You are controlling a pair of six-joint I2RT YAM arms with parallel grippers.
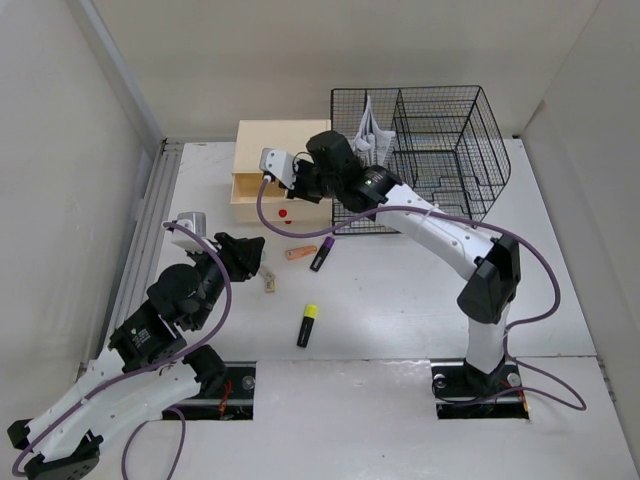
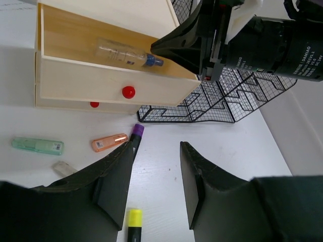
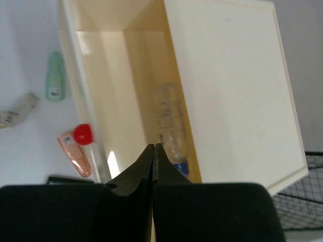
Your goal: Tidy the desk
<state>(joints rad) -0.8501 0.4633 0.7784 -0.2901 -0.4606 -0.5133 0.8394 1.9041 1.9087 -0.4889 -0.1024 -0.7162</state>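
Observation:
The white desk [image 1: 400,290] carries a beige drawer box [image 1: 262,140] with its top drawer [image 2: 81,80] pulled out. A clear bottle with a blue cap [image 2: 123,52] lies inside the drawer. My right gripper [image 3: 154,147] hangs just over that drawer, shut with nothing between its fingers, its tips near the bottle's cap. My left gripper [image 2: 157,146] is open and empty above the desk. Loose on the desk are an orange tube [image 2: 108,142], a purple-capped marker [image 2: 136,132], a yellow-capped marker [image 1: 308,325] and a green tube [image 2: 38,145].
A black wire basket [image 1: 440,150] stands behind and right of the drawer box, with white items in it. A small pale wrapped piece [image 1: 268,284] lies by the left gripper. Red knobs [image 2: 128,92] stick out of the drawer fronts. Walls close in the desk's left, back and right.

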